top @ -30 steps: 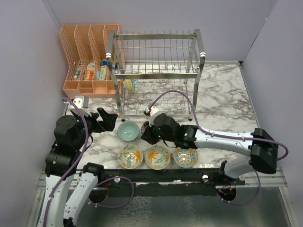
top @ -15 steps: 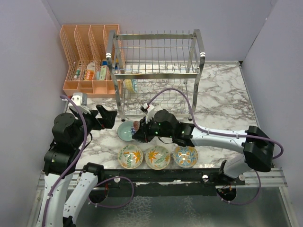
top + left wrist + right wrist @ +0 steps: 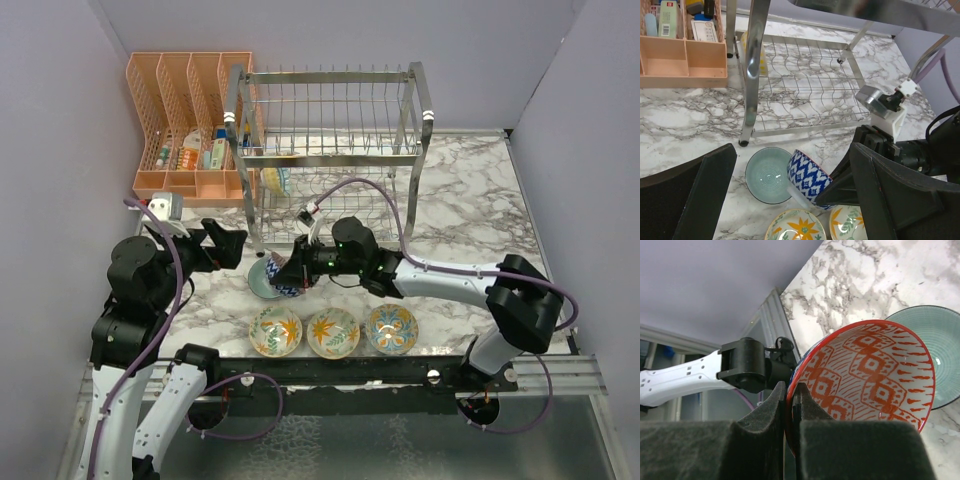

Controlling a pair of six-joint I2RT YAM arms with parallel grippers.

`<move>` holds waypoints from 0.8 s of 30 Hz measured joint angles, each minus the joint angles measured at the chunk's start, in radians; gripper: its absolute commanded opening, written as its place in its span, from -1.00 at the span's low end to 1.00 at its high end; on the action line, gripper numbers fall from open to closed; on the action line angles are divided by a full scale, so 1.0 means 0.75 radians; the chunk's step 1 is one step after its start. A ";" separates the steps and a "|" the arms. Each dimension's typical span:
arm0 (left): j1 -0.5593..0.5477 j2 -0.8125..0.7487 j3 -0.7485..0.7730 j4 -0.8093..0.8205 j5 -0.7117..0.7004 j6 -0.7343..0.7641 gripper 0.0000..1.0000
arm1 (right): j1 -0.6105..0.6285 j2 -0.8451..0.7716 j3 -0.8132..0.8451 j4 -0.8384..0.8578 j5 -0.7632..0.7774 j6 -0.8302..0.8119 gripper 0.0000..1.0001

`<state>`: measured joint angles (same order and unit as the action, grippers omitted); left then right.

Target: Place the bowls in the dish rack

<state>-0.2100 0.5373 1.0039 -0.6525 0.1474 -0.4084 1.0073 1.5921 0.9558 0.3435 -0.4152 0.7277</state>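
My right gripper (image 3: 300, 270) is shut on the rim of the red-patterned bowl (image 3: 865, 375), one finger inside and one outside. The bowl, blue and white outside (image 3: 810, 175), hangs tilted on its side well above the table, at the right edge of the plain teal bowl (image 3: 262, 282). Three floral bowls (image 3: 333, 332) sit in a row at the near edge. One more yellow bowl (image 3: 275, 180) stands in the lower tier of the chrome dish rack (image 3: 330, 150). My left gripper (image 3: 235, 247) is open and empty, held above the table left of the teal bowl (image 3: 767, 175).
A peach plastic organizer (image 3: 185, 130) with small items stands at the back left beside the rack. The rack's front post (image 3: 752, 75) is just behind the teal bowl. Purple walls close in both sides. The right arm's cable (image 3: 390, 205) loops in front of the rack.
My right gripper has lifted the red-patterned bowl off the table and carried it left, tipping it on its side by the teal bowl. The left arm has hardly moved.
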 measured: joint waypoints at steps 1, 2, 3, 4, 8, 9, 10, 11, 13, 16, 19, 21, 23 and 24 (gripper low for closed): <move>0.000 0.000 0.006 0.001 0.000 0.000 0.99 | -0.002 0.011 -0.003 0.017 -0.018 0.014 -0.98; 0.000 0.000 0.013 0.001 0.000 0.001 0.99 | -0.005 0.021 -0.005 0.036 -0.036 0.029 -0.98; 0.000 0.000 0.020 0.001 0.000 0.001 0.99 | -0.014 0.035 -0.008 0.062 -0.062 0.049 -0.98; 0.000 0.000 0.025 0.002 0.000 0.001 0.99 | -0.020 0.045 -0.008 0.082 -0.082 0.066 -0.98; 0.000 0.001 0.031 0.000 0.000 0.003 0.99 | -0.059 0.100 -0.006 0.182 -0.173 0.132 -0.98; 0.000 0.001 0.031 0.000 0.000 0.005 0.99 | -0.072 0.115 -0.001 0.194 -0.189 0.142 -0.98; 0.000 0.002 0.033 -0.002 0.000 0.007 0.99 | -0.085 0.134 0.007 0.207 -0.205 0.154 -0.98; 0.000 0.004 0.041 -0.009 0.000 0.010 0.99 | -0.097 0.150 0.015 0.214 -0.217 0.162 -0.98; 0.000 0.006 0.054 -0.010 0.000 0.015 0.98 | -0.130 0.189 0.042 0.231 -0.249 0.186 -0.98; 0.000 0.006 0.074 -0.010 0.000 0.021 0.99 | -0.173 0.245 0.084 0.274 -0.289 0.225 -0.98; 0.000 0.006 0.085 -0.011 0.000 0.025 0.99 | -0.225 0.313 0.128 0.347 -0.337 0.281 -0.98; 0.000 0.006 0.092 -0.013 0.000 0.028 0.99 | -0.259 0.360 0.151 0.399 -0.358 0.319 -0.98; 0.000 0.006 0.098 -0.015 0.000 0.030 0.99 | -0.287 0.401 0.169 0.449 -0.375 0.360 -0.98; 0.000 0.006 0.101 -0.016 0.000 0.031 0.99 | -0.302 0.424 0.182 0.478 -0.386 0.385 -0.98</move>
<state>-0.2100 0.5415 1.0798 -0.6643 0.1474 -0.3851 0.7811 1.9102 1.0924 0.7021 -0.7044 1.0161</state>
